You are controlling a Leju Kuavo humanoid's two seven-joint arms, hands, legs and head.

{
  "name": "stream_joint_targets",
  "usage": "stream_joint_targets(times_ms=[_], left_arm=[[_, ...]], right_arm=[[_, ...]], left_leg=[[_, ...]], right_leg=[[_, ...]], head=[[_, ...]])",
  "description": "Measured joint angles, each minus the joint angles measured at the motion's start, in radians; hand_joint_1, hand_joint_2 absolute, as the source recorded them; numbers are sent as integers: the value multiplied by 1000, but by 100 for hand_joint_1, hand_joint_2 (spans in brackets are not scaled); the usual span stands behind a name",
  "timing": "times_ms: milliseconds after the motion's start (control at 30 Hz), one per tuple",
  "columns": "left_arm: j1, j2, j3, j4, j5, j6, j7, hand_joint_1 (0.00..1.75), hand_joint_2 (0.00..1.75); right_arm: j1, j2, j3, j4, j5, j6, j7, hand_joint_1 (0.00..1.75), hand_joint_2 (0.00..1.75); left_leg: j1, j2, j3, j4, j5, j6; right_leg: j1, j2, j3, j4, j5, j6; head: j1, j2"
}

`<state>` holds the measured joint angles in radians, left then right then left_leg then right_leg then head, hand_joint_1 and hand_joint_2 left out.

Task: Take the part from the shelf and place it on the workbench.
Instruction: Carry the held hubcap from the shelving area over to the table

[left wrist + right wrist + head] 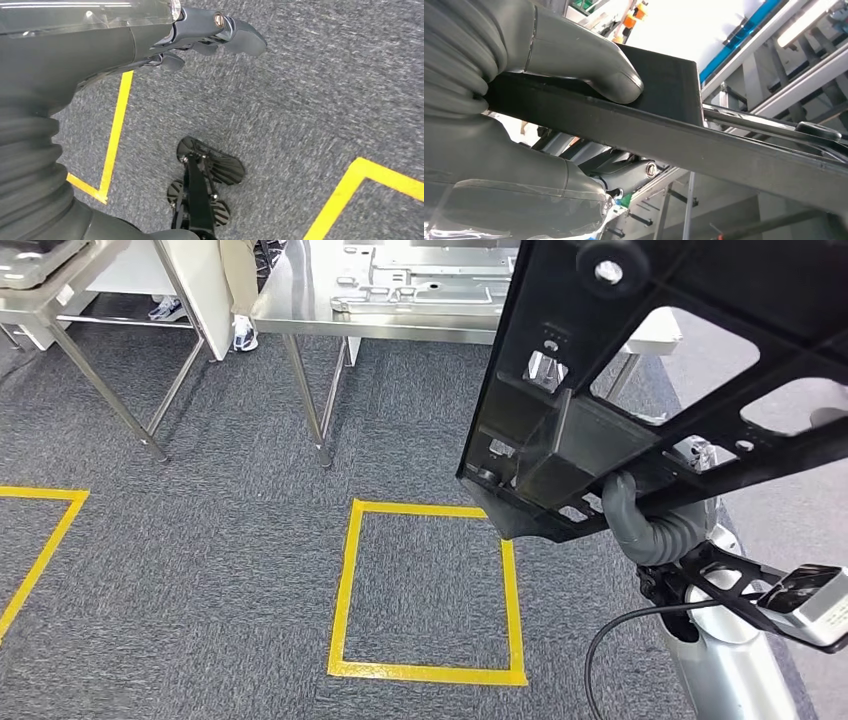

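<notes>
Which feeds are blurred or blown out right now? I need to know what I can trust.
Head view: sharp and evenly lit, the black part blocking the upper right, mild glare on the steel workbench. Left wrist view: carpet streaked with motion blur beyond the left hand. Right wrist view: the background above the part is overexposed to white, and the right hand is close and soft.

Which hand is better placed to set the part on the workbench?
Right. The right hand already grips the black part, raised toward the workbench. The left hand hangs over the carpet, holding nothing.
</notes>
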<state>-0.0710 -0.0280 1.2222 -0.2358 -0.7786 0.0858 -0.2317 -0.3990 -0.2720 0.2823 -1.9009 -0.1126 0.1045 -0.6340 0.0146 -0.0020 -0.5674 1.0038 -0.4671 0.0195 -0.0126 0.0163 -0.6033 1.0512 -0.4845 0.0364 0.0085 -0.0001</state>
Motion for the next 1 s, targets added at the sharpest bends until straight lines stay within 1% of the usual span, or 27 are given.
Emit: stream_joint_targets(times_ms=[33,67,100,133,167,200,233,267,300,333,400,433,467,500,533,600,633,667,700,733,767,800,833,867,900,967,1000], left_arm=[[0,0,0,0,-1,0,-1,0,175],[0,0,0,0,-1,-1,-2,0,175],[0,0,0,0,-1,-1,-3,0,175],[0,1,0,0,-1,-1,-4,0,175],[0,1,0,0,-2,-2,-5,0,175],[0,1,0,0,-2,-3,-6,0,175],[-1,1,0,0,-3,-4,-8,0,175],[-1,1,0,0,-3,-5,-9,0,175],[-1,1,0,0,-4,-5,-10,0,175],[-1,1,0,0,-4,-5,-11,0,175],[-1,1,0,0,-5,-5,-12,0,175],[-2,2,0,0,-6,-5,-12,0,175],[-3,2,0,0,-7,-5,-12,0,175],[-3,2,0,0,-8,-5,-12,0,175],[-3,3,0,0,-9,-5,-13,0,175],[-2,4,0,0,-10,-5,-13,0,175],[-1,5,0,0,-11,-5,-13,0,175],[0,6,0,0,-12,-5,-12,0,175],[1,6,0,0,-12,-5,-12,0,175],[1,6,0,0,-12,-4,-12,0,175],[1,7,0,0,-12,-4,-12,0,175],[1,8,0,0,-12,-4,-13,0,175],[0,9,0,0,-13,-3,-13,0,175],[0,10,0,0,-13,-3,-13,0,175],[-1,10,0,0,-14,-2,-14,0,175],[-1,11,0,0,-14,-3,-14,0,175],[-1,11,0,0,-15,-4,-14,0,175]], right_arm=[[-2,0,0,0,0,-1,0,175,175],[-5,0,1,0,0,-2,1,175,175],[-5,1,2,1,0,-4,3,175,175],[-5,1,3,1,0,-6,5,175,175],[-5,1,6,2,1,-8,7,175,175],[-5,2,7,2,2,-9,8,175,175],[-6,2,9,2,2,-10,9,175,175],[-8,3,9,2,3,-12,10,175,175],[-10,3,10,2,3,-13,10,175,175],[-12,4,10,2,4,-14,11,175,175],[-14,5,12,2,6,-16,12,175,175],[-14,5,13,1,8,-16,13,175,175],[-14,6,14,1,10,-17,14,175,175],[-15,7,14,0,11,-17,14,175,175],[-16,9,15,-1,12,-18,15,175,175],[-16,12,16,-1,14,-19,15,175,175],[-15,14,17,-1,15,-19,15,175,175],[-14,15,18,-1,16,-20,15,175,175],[-13,17,19,-1,16,-21,15,175,175],[-13,19,21,-1,17,-22,15,175,175],[-13,21,22,-1,18,-23,15,175,175],[-13,23,23,-1,18,-25,15,175,175],[-14,25,24,-1,20,-28,16,175,175],[-14,26,26,-1,21,-29,16,175,175],[-14,27,27,-1,22,-31,16,175,175],[-14,29,29,-2,25,-32,17,175,175],[-16,30,30,-2,26,-33,18,175,175]], left_leg=[[1,2,1,-2,1,4],[0,3,1,-2,0,6],[0,5,0,-1,0,7],[-1,6,1,-1,-1,7],[-1,7,2,-1,-2,7],[-1,7,4,-1,-3,6],[-1,7,7,-1,-5,4],[-3,7,10,0,-8,1],[-4,7,12,0,-10,-3],[-6,7,12,0,-13,-8],[-7,10,14,-2,-16,-20],[-7,11,17,-3,-18,-26],[-7,11,16,5,-26,-30],[-7,11,6,32,-43,-34],[-6,10,-15,80,-68,-37],[-5,9,-88,219,-124,-41],[-5,9,-122,272,-135,-42],[-5,9,-139,290,-126,-42],[-5,9,-138,268,-97,-40],[-5,8,-115,208,-53,-36],[-5,7,-84,136,-15,-30],[-7,5,-55,74,10,-25],[-9,4,-36,32,21,-19],[-11,2,-27,14,18,-14],[-13,2,-24,7,14,-10],[-9,2,-15,0,11,0],[-6,2,-8,-4,10,5]], right_leg=[[-1,-3,-26,56,-30,4],[-2,-6,-61,128,-63,7],[-2,-6,-95,196,-88,9],[-3,-7,-119,241,-98,10],[-3,-7,-123,245,-87,10],[-3,-8,-106,206,-58,8],[-2,-11,-72,135,-18,4],[0,-16,-34,58,12,-2],[3,-20,-6,-1,32,-7],[7,-22,10,-36,39,-12],[10,-20,13,-48,36,-22],[8,-19,16,-52,36,-27],[5,-17,22,-58,35,-33],[3,-17,29,-64,35,-38],[1,-17,36,-68,34,-43],[4,-15,42,-68,29,-50],[5,-13,44,-67,26,-51],[6,-11,48,-65,22,-52],[7,-8,52,-63,17,-51],[8,-6,59,-62,11,-49],[9,-4,66,-60,4,-47],[11,-3,71,-59,-3,-44],[12,-2,74,-58,-7,-40],[13,-1,75,-57,-9,-35],[14,-1,76,-55,-8,-29],[12,-2,75,-42,-13,-20],[12,-2,65,-18,-25,-16]], head=[[1,0],[1,0],[1,0],[1,0],[1,0],[1,0],[1,0],[1,0],[1,0],[0,0],[0,0],[0,0],[-1,0],[-3,0],[-5,0],[-8,0],[-8,0],[-9,0],[-9,0],[-9,0],[-8,0],[-8,0],[-7,0],[-7,0],[-6,0],[-6,0],[-4,0]])
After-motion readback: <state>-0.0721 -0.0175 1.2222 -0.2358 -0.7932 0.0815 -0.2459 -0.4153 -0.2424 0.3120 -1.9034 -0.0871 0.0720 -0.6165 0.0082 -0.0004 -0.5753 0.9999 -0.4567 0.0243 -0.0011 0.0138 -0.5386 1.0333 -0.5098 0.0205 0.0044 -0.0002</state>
